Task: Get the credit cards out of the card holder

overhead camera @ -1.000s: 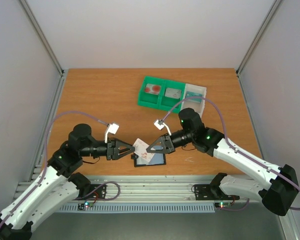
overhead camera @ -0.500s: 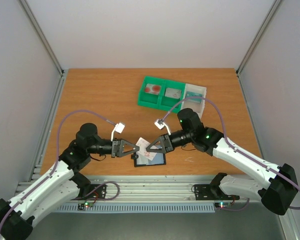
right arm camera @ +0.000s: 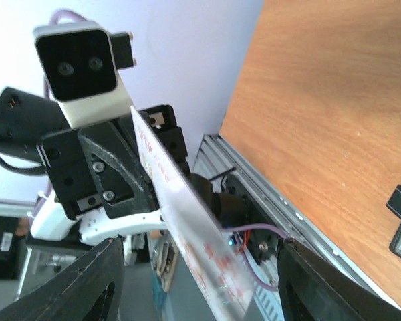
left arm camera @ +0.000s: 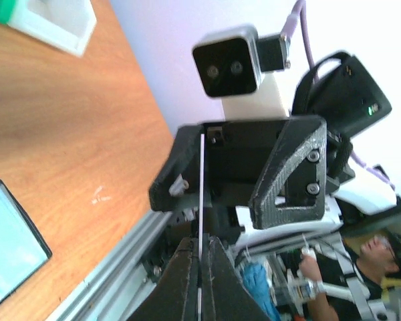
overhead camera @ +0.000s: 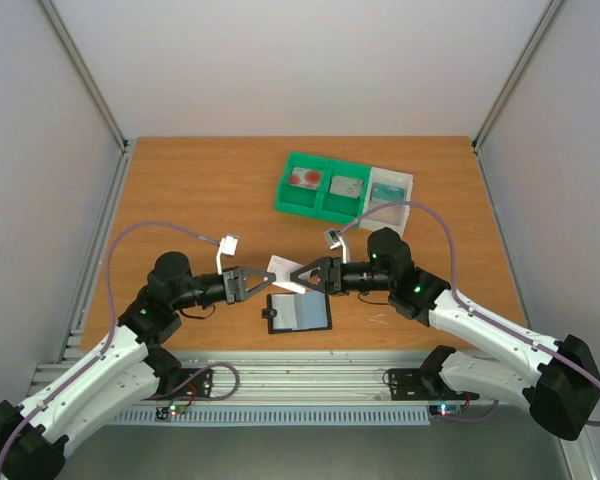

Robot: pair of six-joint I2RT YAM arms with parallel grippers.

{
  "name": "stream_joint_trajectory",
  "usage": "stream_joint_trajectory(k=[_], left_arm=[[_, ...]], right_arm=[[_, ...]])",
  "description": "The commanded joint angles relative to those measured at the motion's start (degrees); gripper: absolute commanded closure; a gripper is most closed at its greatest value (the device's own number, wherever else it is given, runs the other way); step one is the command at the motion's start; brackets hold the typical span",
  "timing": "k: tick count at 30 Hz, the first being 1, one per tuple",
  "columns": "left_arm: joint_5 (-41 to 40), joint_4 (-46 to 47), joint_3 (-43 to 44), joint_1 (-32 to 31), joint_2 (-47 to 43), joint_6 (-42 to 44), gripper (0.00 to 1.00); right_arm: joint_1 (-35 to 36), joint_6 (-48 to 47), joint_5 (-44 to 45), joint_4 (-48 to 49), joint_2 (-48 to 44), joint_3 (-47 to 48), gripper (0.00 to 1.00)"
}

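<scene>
The black card holder lies open on the table near the front edge, its grey-blue inside facing up; its corner also shows in the left wrist view. A whitish credit card with red marks hangs above and behind it, with my left gripper shut on its left end. In the left wrist view the card is edge-on between the closed fingers. My right gripper faces the left one, open, its fingers spread wide on both sides of the card without pinching it.
A green compartment tray stands at the back, holding a red-marked card and a greyish one. A white tray with a teal card adjoins it on the right. The aluminium rail runs along the table's near edge.
My left gripper closed on the red-marked card, then my right gripper let go and opened. The card moved back, no longer over the card holder.
</scene>
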Motion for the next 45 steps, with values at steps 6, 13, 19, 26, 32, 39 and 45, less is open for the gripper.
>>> stream_joint_trajectory(k=[6,13,19,26,32,39,45], left_arm=[[-14.87,9.52,-4.18,-0.04,-3.69,-6.34,0.99],[-16.59,10.71,-4.97,0.07,-3.87,-7.26,1.00],[-16.80,11.49,-5.28,0.00,-3.64,-7.51,1.00],[-16.97,11.40,-5.36,0.01,-3.46,-7.42,0.99],[-16.97,11.02,-5.33,0.02,-3.59,-7.33,0.99],[-16.97,10.17,-5.27,0.05,-3.90,-6.98,1.00],[-16.76,9.90,-5.30,0.01,-4.11,-6.80,0.96]], right_arm=[[0.33,13.91,4.47,19.99,1.70,-4.86,0.65],[0.30,15.97,4.86,24.25,3.77,-6.53,0.77],[0.29,17.07,4.57,27.18,5.45,-7.25,0.83],[0.27,17.91,5.06,29.31,5.80,-8.32,0.89],[0.33,17.91,5.25,30.01,5.97,-8.68,0.89],[0.26,17.60,5.63,31.74,5.56,-9.41,0.96],[0.29,16.70,6.02,31.66,5.55,-9.88,0.99]])
